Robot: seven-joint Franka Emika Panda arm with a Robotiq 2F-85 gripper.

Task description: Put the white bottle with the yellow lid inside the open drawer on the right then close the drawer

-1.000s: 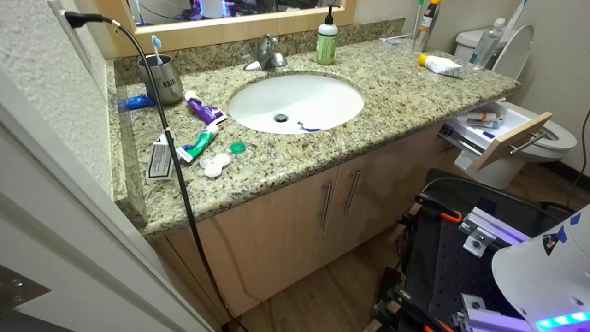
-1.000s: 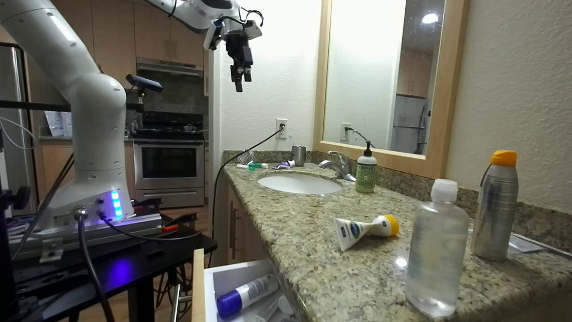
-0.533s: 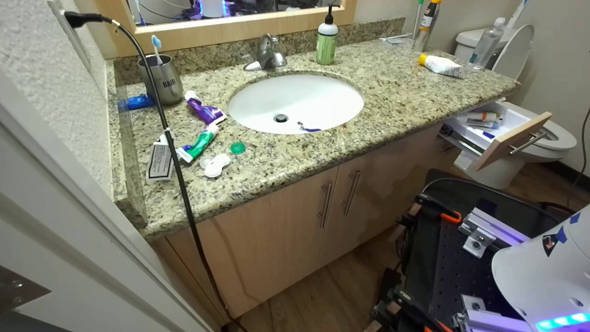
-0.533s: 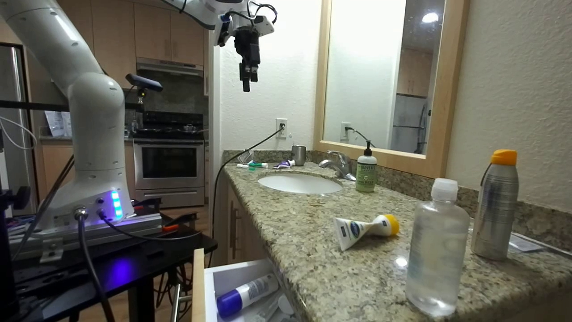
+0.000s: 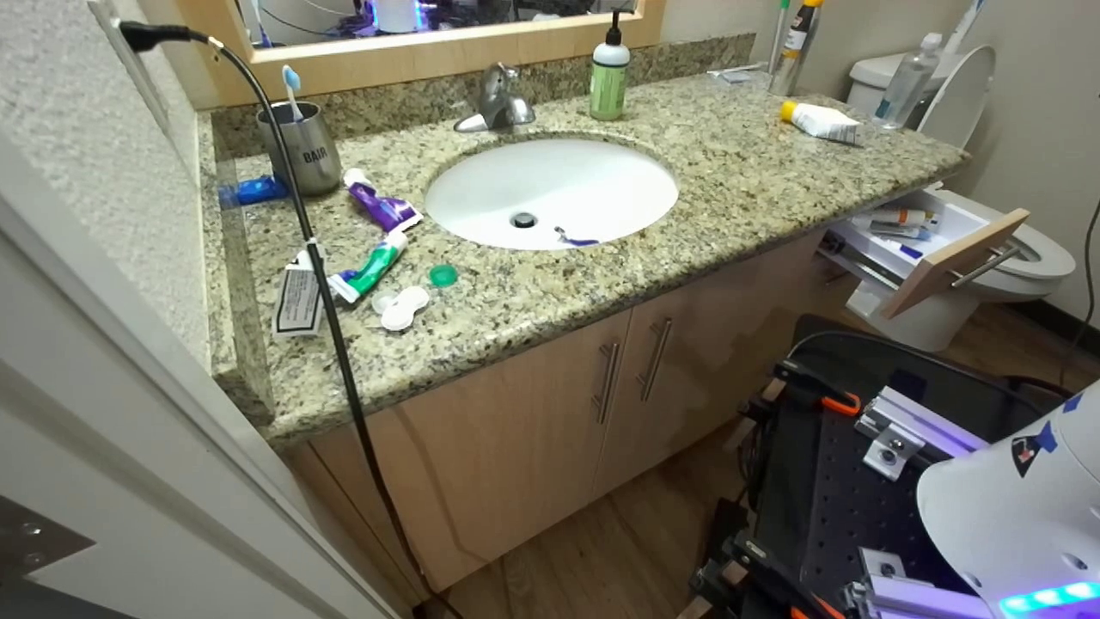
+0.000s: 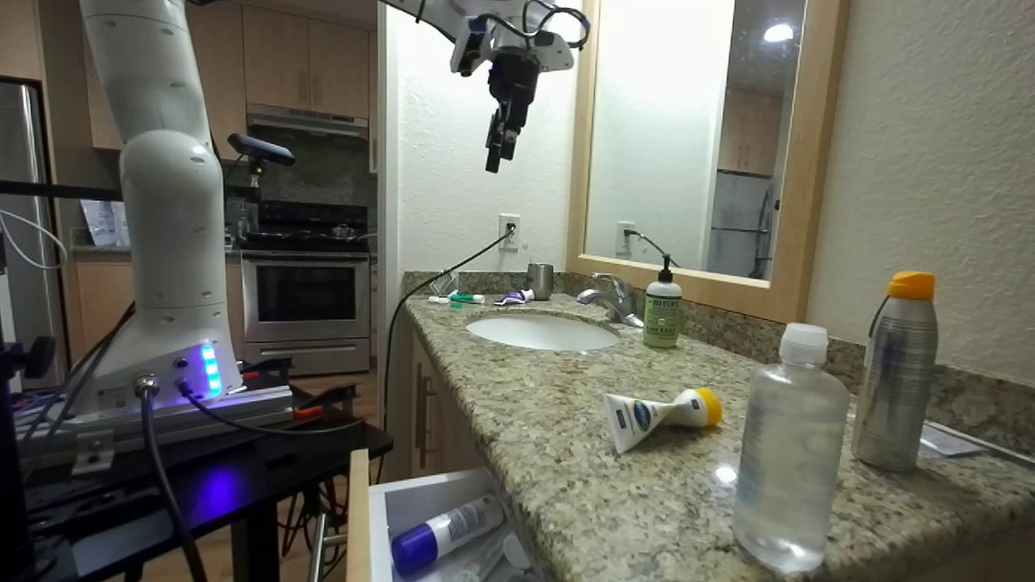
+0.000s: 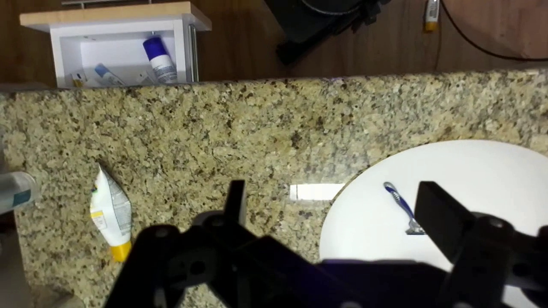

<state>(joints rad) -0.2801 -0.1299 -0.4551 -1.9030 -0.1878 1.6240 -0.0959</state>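
Note:
The white bottle with the yellow lid lies on its side on the granite counter, in both exterior views and at the left of the wrist view. The drawer stands pulled open under the counter edge, in both exterior views and at the top left of the wrist view. It holds a blue-capped white bottle and several small tubes. My gripper is open and empty, with the sink's edge showing between its fingers. In an exterior view the gripper hangs high above the counter, apart from the bottle.
A clear bottle and a spray can stand near the white bottle. A green soap bottle and the faucet stand behind the sink, which holds a razor. A black cable crosses the counter's far end.
In an exterior view my arm and gripper have swung to the right, toward the mirror, and the gripper has tilted slightly. The bottle and the drawer have not moved.

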